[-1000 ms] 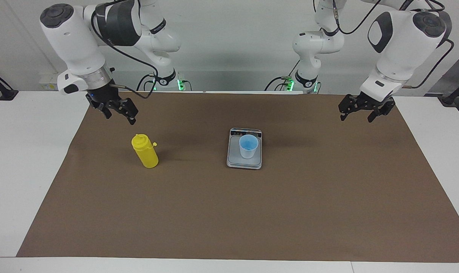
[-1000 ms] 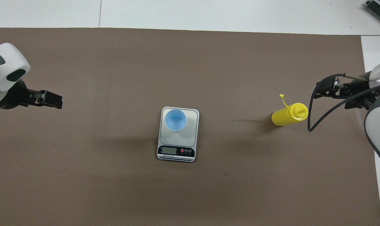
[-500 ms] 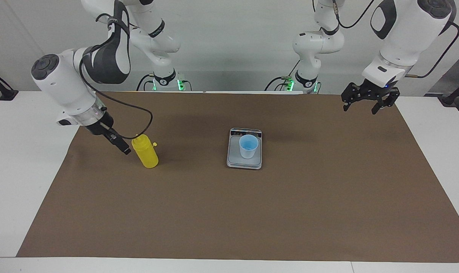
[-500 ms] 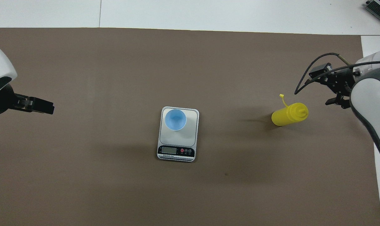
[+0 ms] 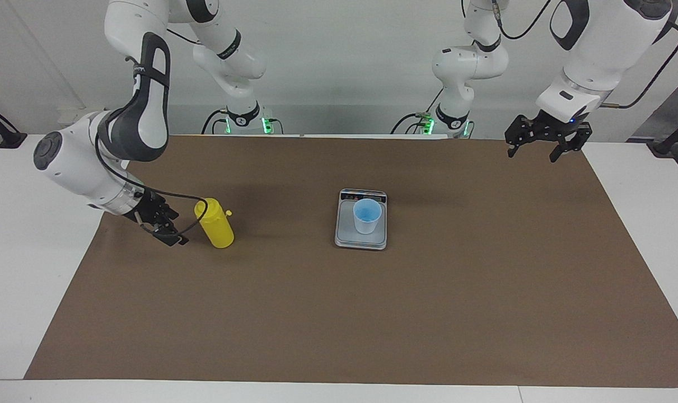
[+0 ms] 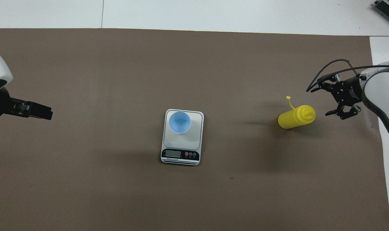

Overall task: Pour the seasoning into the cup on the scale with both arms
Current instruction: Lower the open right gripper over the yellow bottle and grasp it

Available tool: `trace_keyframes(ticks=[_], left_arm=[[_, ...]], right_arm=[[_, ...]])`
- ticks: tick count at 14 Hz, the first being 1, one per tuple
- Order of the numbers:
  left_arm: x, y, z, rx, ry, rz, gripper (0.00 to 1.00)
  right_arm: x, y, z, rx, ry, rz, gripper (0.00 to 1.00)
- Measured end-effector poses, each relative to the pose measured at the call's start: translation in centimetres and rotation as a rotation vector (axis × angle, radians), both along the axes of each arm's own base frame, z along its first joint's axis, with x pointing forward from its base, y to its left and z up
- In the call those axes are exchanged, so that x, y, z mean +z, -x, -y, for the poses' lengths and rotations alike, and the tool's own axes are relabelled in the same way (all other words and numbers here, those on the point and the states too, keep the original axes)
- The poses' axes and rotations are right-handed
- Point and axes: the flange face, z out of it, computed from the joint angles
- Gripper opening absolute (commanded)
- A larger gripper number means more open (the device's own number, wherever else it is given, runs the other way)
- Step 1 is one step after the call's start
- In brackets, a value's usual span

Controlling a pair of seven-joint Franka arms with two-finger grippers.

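Just beside the right gripper, on its open side, stands the bottle — upright on the brown mat toward the right arm's end of the table, its small tethered cap sticking out from the lid. The jaws are spread wide, low over the mat and turned sideways toward the bottle; in the overhead view the two fingers fork apart with the bottle just off their tips, not between them, and nothing is gripped. A gap shows between fingertips and yellow plastic, so they are apart, not touching. Well away from those jaws, at the middle of the mat, lies the scale, its dark display strip on the edge nearer to the robots, and the cup stands upright on its platform, toward the end away from the display; the overhead view shows the cup on the scale with its brighter blue inside facing up. The left gripper hangs in the air over the mat at the left arm's end — jaws parted, holding nothing, and the arm waits.
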Motion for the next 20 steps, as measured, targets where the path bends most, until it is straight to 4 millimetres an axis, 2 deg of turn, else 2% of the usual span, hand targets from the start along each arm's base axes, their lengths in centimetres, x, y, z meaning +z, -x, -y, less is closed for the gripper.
trace_keyframes(ticks=[3,4,7,11,12,13,14,15,18,20], left_arm=[[0.0,0.0,0.0,0.000,0.000,0.000,1.00],[0.0,0.0,0.0,0.000,0.000,0.000,1.00],[0.0,0.0,0.0,0.000,0.000,0.000,1.00],[0.0,0.0,0.0,0.000,0.000,0.000,1.00],[0.0,0.0,0.0,0.000,0.000,0.000,1.00],[0.0,0.0,0.0,0.000,0.000,0.000,1.00],[0.0,0.0,0.0,0.000,0.000,0.000,1.00],[0.0,0.0,0.0,0.000,0.000,0.000,1.00],[0.0,0.0,0.0,0.000,0.000,0.000,1.00],[0.0,0.0,0.0,0.000,0.000,0.000,1.00]], right_arm=[[-4.3,0.3,0.6,-0.045,-0.072,-0.075,1.00],[-5.0,0.5,0.7,-0.054,-0.097,-0.098,1.00],[-5.1,1.0,-0.2,-0.057,-0.166,-0.147,1.00],[-5.5,1.9,-2.3,-0.036,-0.220,-0.201,1.00],[-5.5,1.9,-2.7,-0.037,-0.231,-0.203,0.94],[-5.6,2.0,-2.9,-0.035,-0.233,-0.205,0.68],[-5.6,2.0,-2.9,-0.035,-0.234,-0.205,0.38],[-5.6,2.0,-2.9,-0.035,-0.233,-0.204,0.16],[-5.3,1.8,-3.3,-0.076,-0.220,-0.207,0.00],[-4.9,1.5,-3.7,-0.101,-0.205,-0.198,0.00]])
